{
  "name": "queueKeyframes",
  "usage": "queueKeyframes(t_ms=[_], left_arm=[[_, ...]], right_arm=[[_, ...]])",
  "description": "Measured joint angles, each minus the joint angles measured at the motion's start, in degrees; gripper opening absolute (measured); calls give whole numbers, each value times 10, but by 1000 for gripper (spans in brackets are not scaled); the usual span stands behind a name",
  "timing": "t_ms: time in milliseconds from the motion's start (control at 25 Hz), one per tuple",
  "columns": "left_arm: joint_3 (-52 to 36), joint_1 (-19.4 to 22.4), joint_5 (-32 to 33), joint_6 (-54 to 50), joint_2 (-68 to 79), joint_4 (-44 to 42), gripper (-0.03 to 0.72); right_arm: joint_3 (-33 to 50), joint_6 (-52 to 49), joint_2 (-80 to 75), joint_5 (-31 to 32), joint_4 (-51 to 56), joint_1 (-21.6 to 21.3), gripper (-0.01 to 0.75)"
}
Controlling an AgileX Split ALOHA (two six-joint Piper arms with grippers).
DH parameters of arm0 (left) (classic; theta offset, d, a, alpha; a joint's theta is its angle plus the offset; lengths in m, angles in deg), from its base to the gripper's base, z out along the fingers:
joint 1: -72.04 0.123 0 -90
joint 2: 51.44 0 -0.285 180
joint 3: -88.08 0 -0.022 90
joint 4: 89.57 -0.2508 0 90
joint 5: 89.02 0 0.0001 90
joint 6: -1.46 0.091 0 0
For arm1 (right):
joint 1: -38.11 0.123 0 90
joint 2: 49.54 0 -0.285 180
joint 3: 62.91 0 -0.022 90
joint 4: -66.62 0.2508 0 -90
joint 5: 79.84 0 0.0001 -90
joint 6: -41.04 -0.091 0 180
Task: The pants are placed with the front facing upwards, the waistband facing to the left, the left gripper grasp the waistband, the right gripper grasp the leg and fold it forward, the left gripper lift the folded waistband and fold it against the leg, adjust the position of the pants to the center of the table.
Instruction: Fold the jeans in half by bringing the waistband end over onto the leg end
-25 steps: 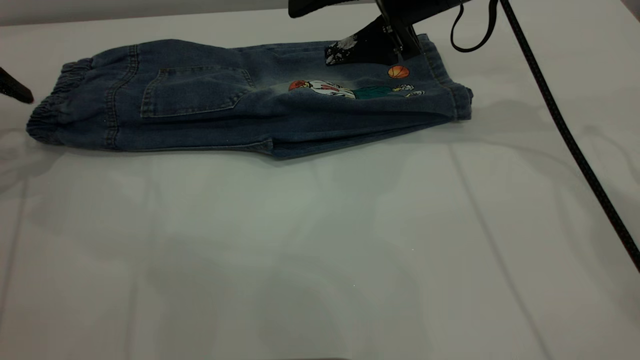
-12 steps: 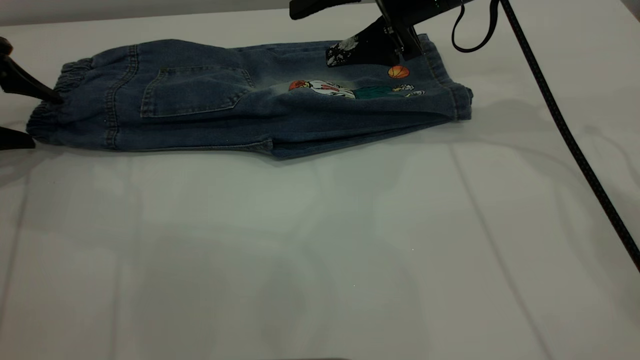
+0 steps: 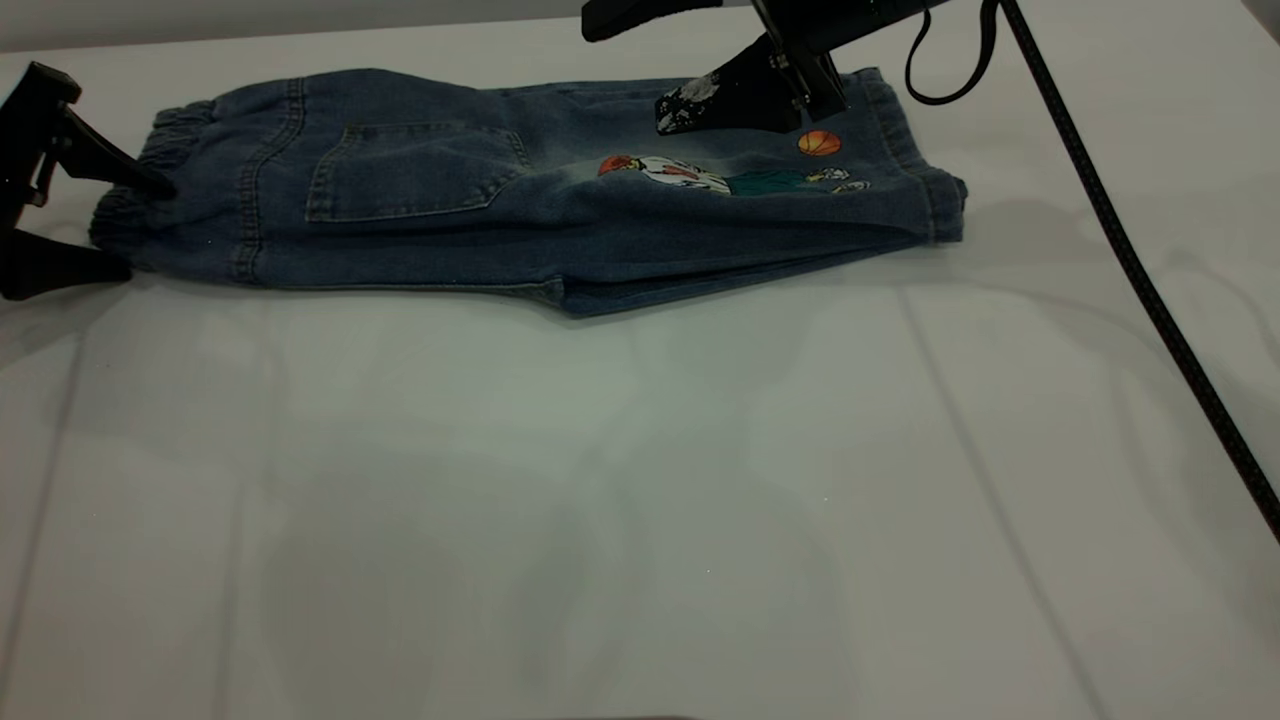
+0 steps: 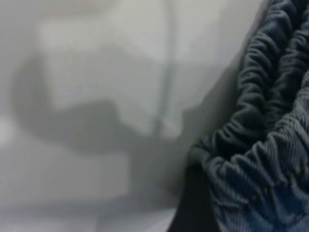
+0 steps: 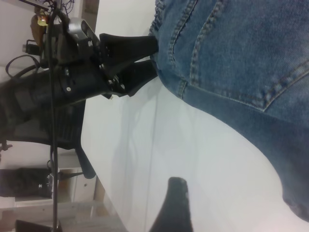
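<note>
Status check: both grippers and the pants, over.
Left gripper open, straddling the waistband at the table's left edge. Right gripper open above the leg end. Pants lie folded lengthwise. Nothing in the way.

The left gripper [image 3: 110, 225] sits low at the left edge, jaws spread apart. The right gripper [image 3: 700, 60] reaches in from the far right, tilted downward, jaws also spread.
</note>
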Motion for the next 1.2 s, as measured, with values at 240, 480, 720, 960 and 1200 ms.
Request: queueKeyframes(t_ms=[240, 480, 720, 960, 1200], left_arm=[[0, -3, -22, 0, 6, 9, 199], [0, -5, -24, 21, 3, 15, 65], [-2, -21, -6, 49, -60, 13, 62], [-5, -78, 15, 50, -158, 9, 61], [-5, -133, 19, 51, -227, -6, 60]], right_arm=[[0, 0, 0, -1, 0, 0, 572], [-13, -1, 0, 7, -5, 0, 572], [-67, -80, 0, -74, -88, 32, 572], [-82, -124, -7, -205, -161, 106, 572], [-148, -139, -81, -217, -167, 144, 572]])
